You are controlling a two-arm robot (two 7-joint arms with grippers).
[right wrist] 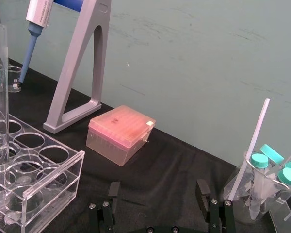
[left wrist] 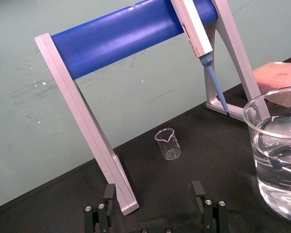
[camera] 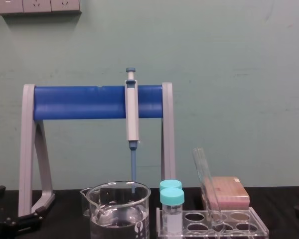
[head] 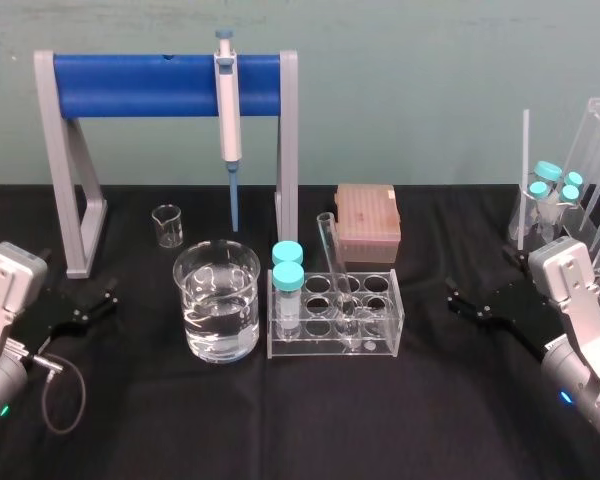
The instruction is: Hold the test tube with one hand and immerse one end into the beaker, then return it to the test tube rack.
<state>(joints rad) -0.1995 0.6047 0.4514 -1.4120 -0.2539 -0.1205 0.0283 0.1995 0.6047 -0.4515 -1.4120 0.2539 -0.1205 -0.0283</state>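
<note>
Though both arms flank the work, the long, thin, clear glass test tube (head: 337,268) stands untouched in the low clear acrylic test tube rack (head: 380,345), its rounded foot down in a hole near the rack's middle and its open mouth leaning toward the robot's left, as the chest view also shows (camera: 208,184). Two shorter teal-capped tubes (head: 288,280) stand upright at the left end of the same rack. Just beside that end sits the wide clear glass beaker (head: 242,300), partly filled with clear liquid, its pouring spout and white printed mark facing the chest camera (camera: 119,209). Just behind the rack lies a pink-orange lidded plastic box (head: 367,222). Farther back a grey stand with a thick blue crossbar (head: 140,85) carries a white and blue pipette (head: 227,110) hanging tip down, and a small clear glass beaker (head: 167,225) stands under the bar, behind the big one.

The left black two-fingered gripper (head: 108,300) rests low over the black cloth (head: 310,420), well to the left of the beaker, its fingers spread wide around nothing (left wrist: 153,191). The right black gripper (head: 455,300) sits low to the right of the rack, apart from it, likewise spread wide and holding nothing (right wrist: 158,189). Behind it a clear glass flask (right wrist: 242,194) holds more teal-capped tubes and a white rod.
</note>
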